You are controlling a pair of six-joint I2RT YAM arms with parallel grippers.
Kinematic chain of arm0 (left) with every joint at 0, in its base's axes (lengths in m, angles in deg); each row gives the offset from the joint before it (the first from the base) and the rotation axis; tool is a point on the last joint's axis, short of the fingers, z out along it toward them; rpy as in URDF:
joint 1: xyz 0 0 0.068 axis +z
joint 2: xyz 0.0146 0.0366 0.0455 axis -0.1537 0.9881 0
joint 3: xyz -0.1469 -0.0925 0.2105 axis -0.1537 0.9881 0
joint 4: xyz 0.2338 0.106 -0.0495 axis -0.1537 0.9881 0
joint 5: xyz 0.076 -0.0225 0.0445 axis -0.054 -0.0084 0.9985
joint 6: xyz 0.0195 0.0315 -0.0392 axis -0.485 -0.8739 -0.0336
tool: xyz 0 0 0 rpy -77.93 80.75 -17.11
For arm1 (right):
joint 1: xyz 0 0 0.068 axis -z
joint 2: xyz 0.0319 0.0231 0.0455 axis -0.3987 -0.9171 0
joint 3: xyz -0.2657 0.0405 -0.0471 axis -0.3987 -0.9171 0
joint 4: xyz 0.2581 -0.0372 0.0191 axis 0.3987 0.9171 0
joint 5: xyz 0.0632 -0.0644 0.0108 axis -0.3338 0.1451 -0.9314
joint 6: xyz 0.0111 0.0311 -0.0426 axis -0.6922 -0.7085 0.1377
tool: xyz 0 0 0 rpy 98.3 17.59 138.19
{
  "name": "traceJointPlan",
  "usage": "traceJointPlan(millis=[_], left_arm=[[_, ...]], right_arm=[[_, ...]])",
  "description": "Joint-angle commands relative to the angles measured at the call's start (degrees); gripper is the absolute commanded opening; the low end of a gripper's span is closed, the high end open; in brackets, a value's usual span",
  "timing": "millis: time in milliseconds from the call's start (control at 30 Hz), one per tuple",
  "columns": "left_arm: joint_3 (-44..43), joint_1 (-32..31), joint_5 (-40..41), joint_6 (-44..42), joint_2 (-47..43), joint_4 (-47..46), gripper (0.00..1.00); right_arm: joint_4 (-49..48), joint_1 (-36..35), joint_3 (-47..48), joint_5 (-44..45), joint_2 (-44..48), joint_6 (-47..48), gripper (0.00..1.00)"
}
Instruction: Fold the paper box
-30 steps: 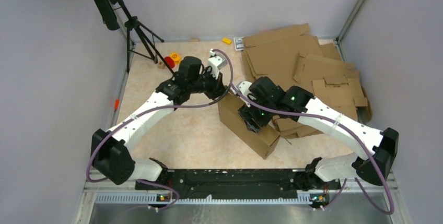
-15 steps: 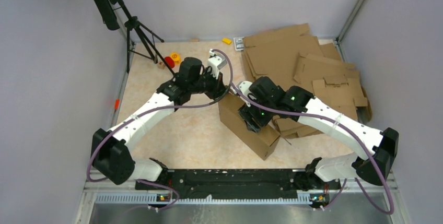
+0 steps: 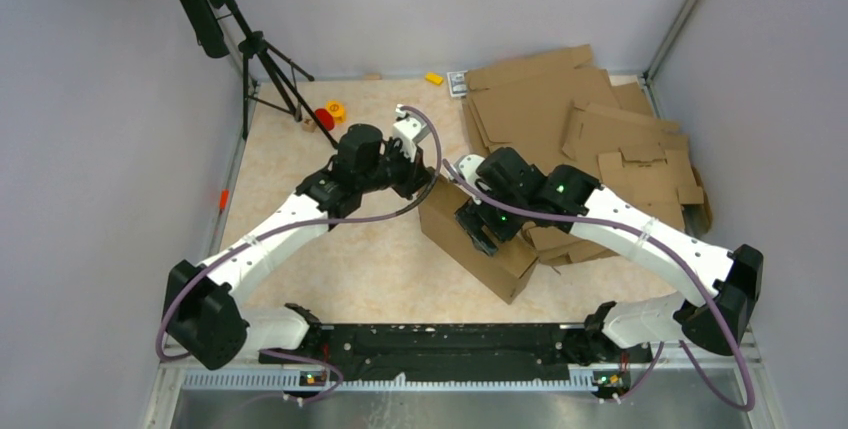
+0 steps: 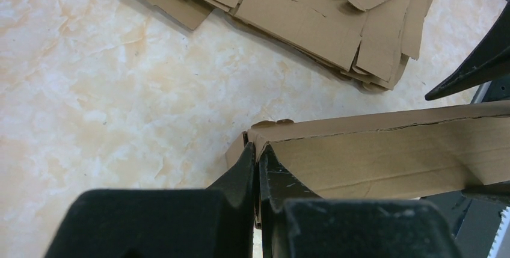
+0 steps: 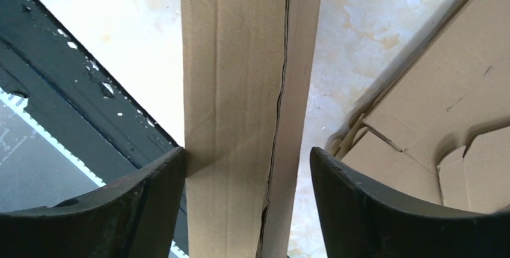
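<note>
The paper box [image 3: 478,241], a brown cardboard piece partly folded into a long upright shape, stands slanted on the table centre. My left gripper [image 3: 424,183] is at its far left corner. In the left wrist view the left gripper [image 4: 257,160] is shut, pinching the corner wall of the box [image 4: 391,150]. My right gripper [image 3: 488,229] straddles the box from above. In the right wrist view the right gripper [image 5: 246,168] stands open around the box [image 5: 240,89]. One of its fingers [image 5: 150,198] touches the box's side, and the other is apart from it.
A heap of flat cardboard blanks [image 3: 600,139] covers the back right of the table, close behind the right arm. A tripod [image 3: 265,69] stands at the back left, with small red [image 3: 325,117] and yellow [image 3: 434,78] items near it. A black rail [image 3: 440,339] runs along the near edge.
The right gripper's jaws have spread wider, leaving a gap on one side of the box. The left arm has shifted slightly while keeping its pinch on the corner.
</note>
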Motion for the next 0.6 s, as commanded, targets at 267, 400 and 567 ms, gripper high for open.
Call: traceJointPlan(millis=[267,400,567], left_arm=[[3.5,-1.2,3.7,2.3,-2.7,0.7,0.00],[3.8,-1.6,4.6,2.2,-3.2,0.7,0.00],[3.6,-2.2,5.9,2.0,-3.2,1.4,0.00]], right_arm=[[7.1,0.2,5.8,8.6,5.4,-7.2,0.86],[10.3,0.2,5.9,10.1,9.6,-12.0,0.86],[19.1,0.2,7.7,11.0,11.0,-20.7,0.75]])
